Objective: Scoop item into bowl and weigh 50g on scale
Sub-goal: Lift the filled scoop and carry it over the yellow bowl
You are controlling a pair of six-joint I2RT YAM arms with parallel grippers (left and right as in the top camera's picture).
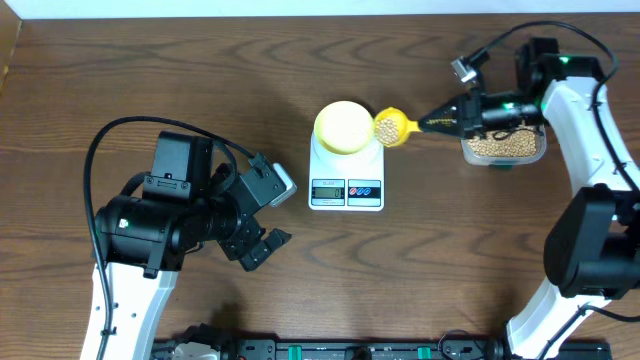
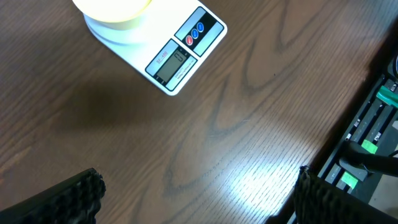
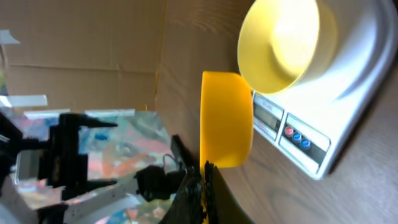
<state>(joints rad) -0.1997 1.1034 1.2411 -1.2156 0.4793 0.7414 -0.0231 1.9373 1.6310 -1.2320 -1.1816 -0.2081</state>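
The pale-yellow bowl (image 1: 346,126) stands on the round platform of the white scale (image 1: 346,180). My right gripper (image 1: 446,122) is shut on the handle of a bright-yellow scoop (image 1: 392,127) that holds tan beans and hovers just right of the bowl's rim. In the right wrist view the scoop (image 3: 227,118) is edge-on beside the bowl (image 3: 280,43) and the scale (image 3: 348,118). More beans fill the clear tub (image 1: 503,146) under the right arm. My left gripper (image 1: 262,246) is open and empty, left of the scale; its wrist view shows the scale (image 2: 180,56) and the bowl (image 2: 115,9).
The left arm's black body (image 1: 170,220) takes up the left of the wooden table. The right arm (image 1: 590,200) runs down the right edge. A rail with cables lies along the front edge (image 1: 330,350).
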